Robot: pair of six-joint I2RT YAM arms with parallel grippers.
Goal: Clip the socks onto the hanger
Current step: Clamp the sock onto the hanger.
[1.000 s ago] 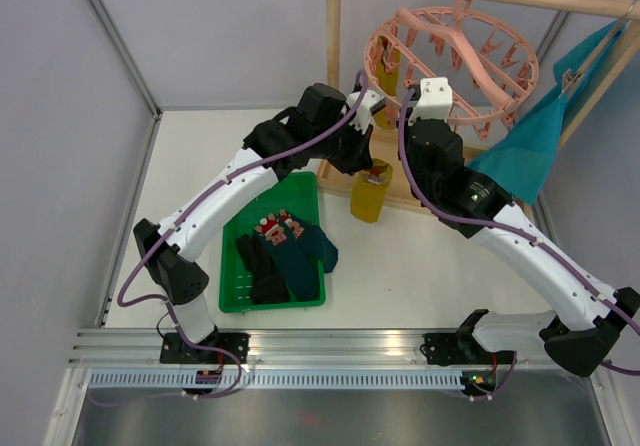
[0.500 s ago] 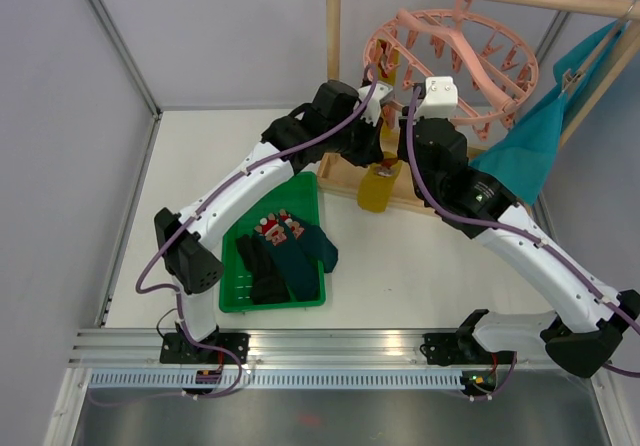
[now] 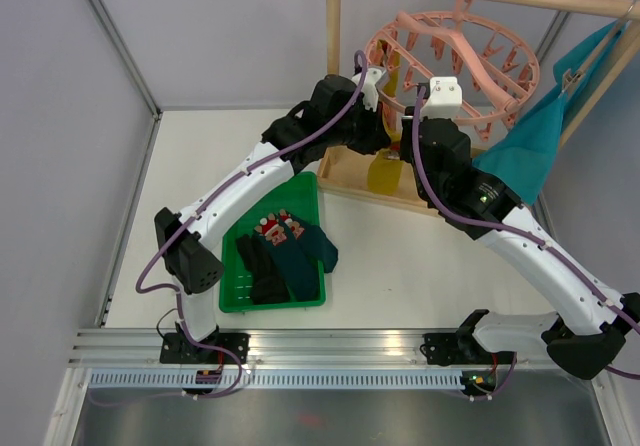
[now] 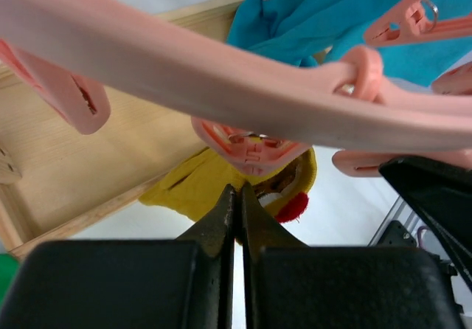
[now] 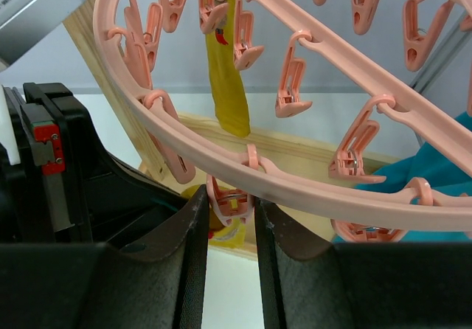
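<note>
The pink ring hanger [image 3: 455, 21] hangs by its hook from the wooden rack's top bar. My left gripper [image 4: 238, 189] is shut on a mustard yellow sock [image 4: 199, 185] and holds it up just beneath a dangling peg [image 4: 251, 150]. My right gripper [image 5: 230, 196] is shut on that same peg [image 5: 234, 200], one finger on each side, with the held sock [image 5: 234, 234] below. A second yellow sock [image 5: 228, 71] hangs clipped at the ring's far side. Black [image 3: 262, 266], dark teal [image 3: 305, 251] and red-and-white [image 3: 280, 228] socks lie in the green tray [image 3: 232, 266].
The wooden rack [image 3: 333, 76] stands at the back right, its base board [image 3: 345, 171] on the table below the hanger. A large teal cloth [image 3: 535, 136] hangs from the rack at the right. Grey walls close in the left and back.
My left arm has moved the yellow sock a little to the right, closer to the peg on the hanger ring. My right gripper has risen slightly toward the ring.
</note>
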